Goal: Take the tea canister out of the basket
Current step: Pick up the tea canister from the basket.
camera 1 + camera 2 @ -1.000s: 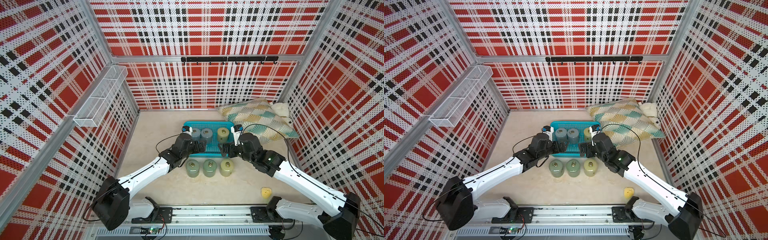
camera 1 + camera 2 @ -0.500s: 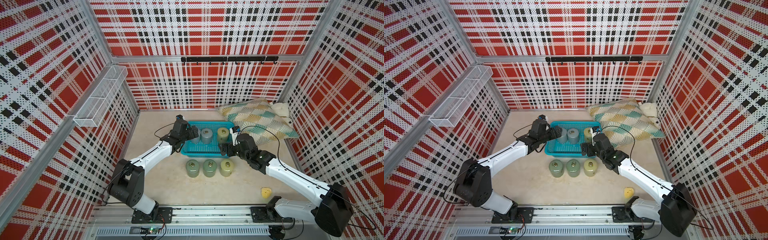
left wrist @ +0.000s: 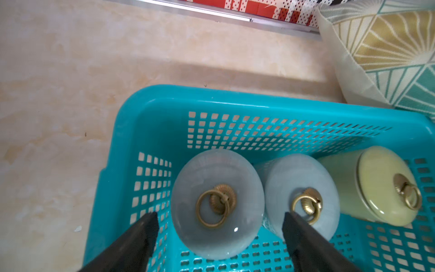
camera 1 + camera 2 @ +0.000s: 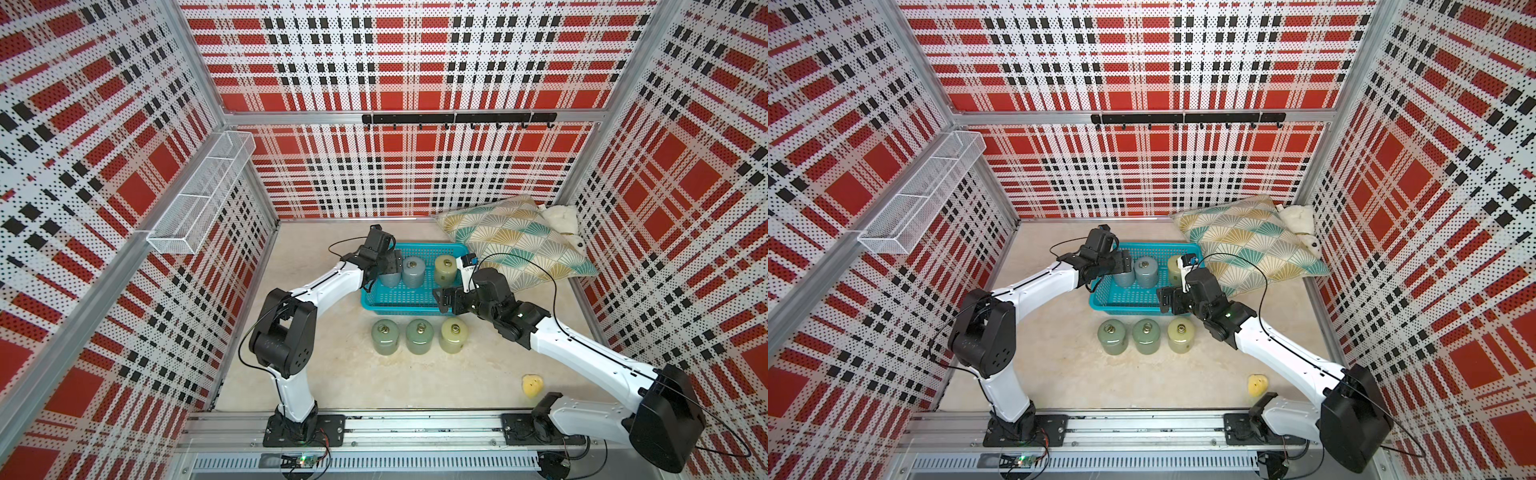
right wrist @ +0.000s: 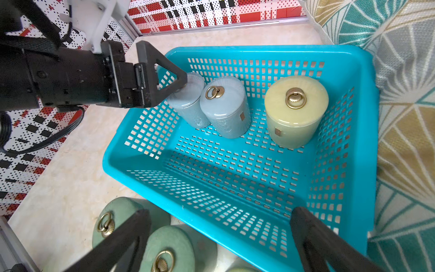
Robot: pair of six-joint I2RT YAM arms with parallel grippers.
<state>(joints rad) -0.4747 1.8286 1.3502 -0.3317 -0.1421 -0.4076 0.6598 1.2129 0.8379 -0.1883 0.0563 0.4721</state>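
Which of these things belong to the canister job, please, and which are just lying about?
Job: basket; left gripper, open around the end blue-grey canister; two more canisters inside; right gripper.
Lying about: three canisters outside it; pillow; white plush toy; small yellow object; wire rack; hook rail.

basket (image 4: 399,297) front half open, three canisters (image 4: 413,272) lining far wall, pillow (image 4: 515,237) alongside

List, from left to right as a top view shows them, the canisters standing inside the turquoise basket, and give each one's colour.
End blue-grey canister → middle blue-grey canister → pale yellow-green canister. All three stand upright in a row along the basket's far side.
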